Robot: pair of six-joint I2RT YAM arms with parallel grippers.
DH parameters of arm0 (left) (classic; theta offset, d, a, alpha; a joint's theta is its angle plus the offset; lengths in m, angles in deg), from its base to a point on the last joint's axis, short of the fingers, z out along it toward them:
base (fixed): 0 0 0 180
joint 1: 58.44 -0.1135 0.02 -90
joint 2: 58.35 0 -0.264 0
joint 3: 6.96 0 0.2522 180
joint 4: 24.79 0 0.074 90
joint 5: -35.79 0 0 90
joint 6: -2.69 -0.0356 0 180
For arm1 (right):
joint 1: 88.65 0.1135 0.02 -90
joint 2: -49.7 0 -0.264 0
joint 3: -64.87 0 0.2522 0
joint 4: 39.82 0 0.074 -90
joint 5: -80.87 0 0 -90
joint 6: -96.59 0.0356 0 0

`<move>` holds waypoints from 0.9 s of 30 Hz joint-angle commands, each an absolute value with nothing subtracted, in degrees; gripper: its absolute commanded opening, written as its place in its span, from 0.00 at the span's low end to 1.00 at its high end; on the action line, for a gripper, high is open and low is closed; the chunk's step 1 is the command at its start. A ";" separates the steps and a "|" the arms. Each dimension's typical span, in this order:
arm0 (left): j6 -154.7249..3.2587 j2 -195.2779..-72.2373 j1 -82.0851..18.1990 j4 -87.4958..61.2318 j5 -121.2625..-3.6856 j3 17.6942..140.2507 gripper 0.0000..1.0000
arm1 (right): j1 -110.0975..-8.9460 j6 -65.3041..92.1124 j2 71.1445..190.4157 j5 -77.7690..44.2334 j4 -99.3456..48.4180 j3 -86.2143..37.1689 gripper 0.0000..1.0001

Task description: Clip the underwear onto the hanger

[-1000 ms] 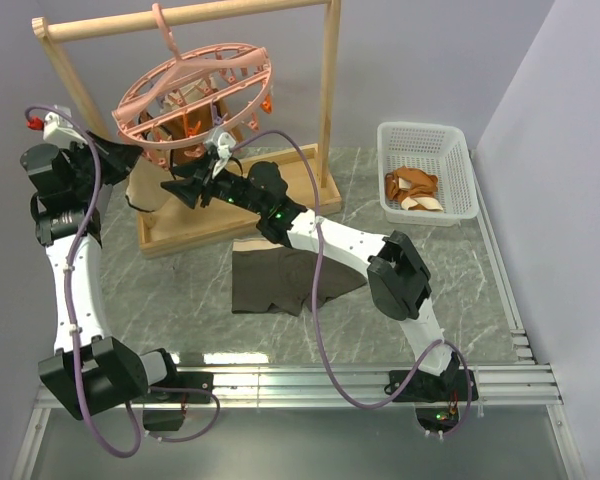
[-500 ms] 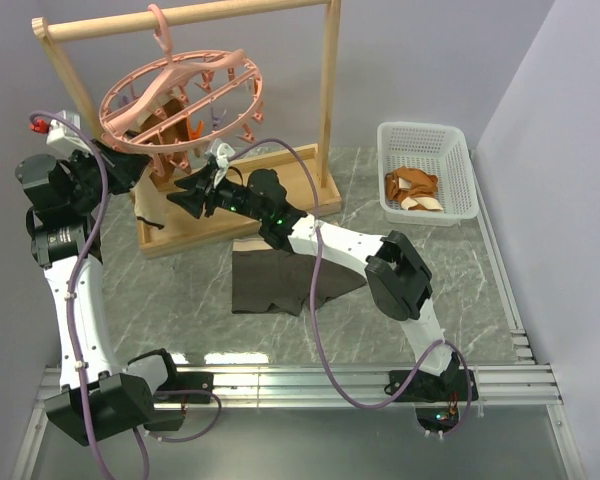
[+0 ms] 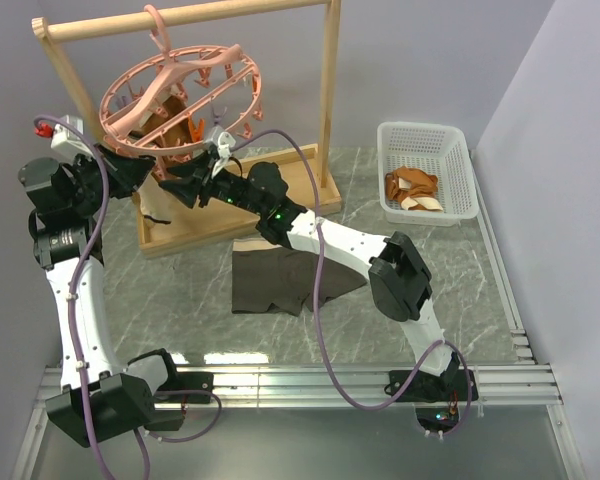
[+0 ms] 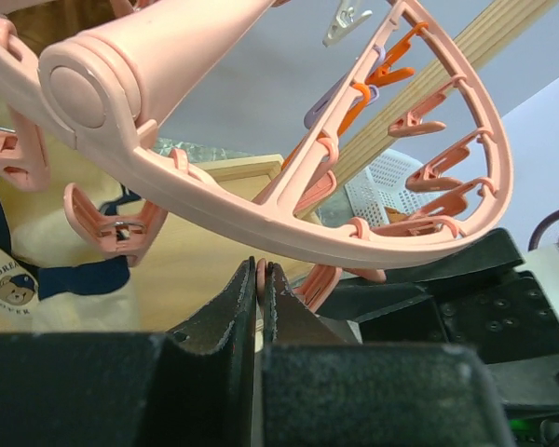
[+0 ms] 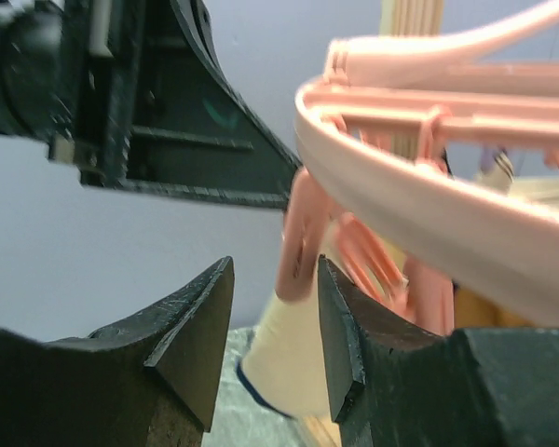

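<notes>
The salmon-pink hanger (image 3: 180, 90) hangs tilted from the wooden rack's top bar. My left gripper (image 3: 146, 166) is at its lower left rim. In the left wrist view the left gripper (image 4: 259, 267) is shut on a thin pink part of the hanger (image 4: 261, 209) under the ring. My right gripper (image 3: 182, 182) is just right of it and open. In the right wrist view a pink clip (image 5: 301, 237) hangs between its fingertips (image 5: 275, 272), close to the right one. The dark underwear (image 3: 280, 280) lies flat on the table, apart from both grippers.
The wooden rack (image 3: 330, 100) stands on its tray base (image 3: 235, 215) at the back. A cream garment with navy trim (image 4: 23, 251) hangs from the hanger. A white basket (image 3: 460, 160) at the right holds orange-and-cream garments (image 3: 412, 188). The right arm's purple cable crosses the underwear.
The left arm has shifted a little, and the hanger's ring has swung slightly left. My right gripper has barely moved and is at a clip under the rim.
</notes>
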State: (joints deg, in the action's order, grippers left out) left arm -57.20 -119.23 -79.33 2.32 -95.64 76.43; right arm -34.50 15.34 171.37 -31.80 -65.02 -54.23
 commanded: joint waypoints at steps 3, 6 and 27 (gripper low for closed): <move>-55.24 -117.33 -78.92 1.81 -100.00 75.45 0.03 | -33.45 15.38 170.37 -30.22 -67.46 -57.87 0.48; -54.18 -116.98 -78.83 0.84 -100.79 74.92 0.03 | -33.45 15.03 170.55 -30.04 -67.20 -58.13 0.48; -49.08 -114.08 -79.10 -1.36 -102.73 72.28 0.36 | -32.84 13.01 170.11 -27.32 -63.94 -58.75 0.00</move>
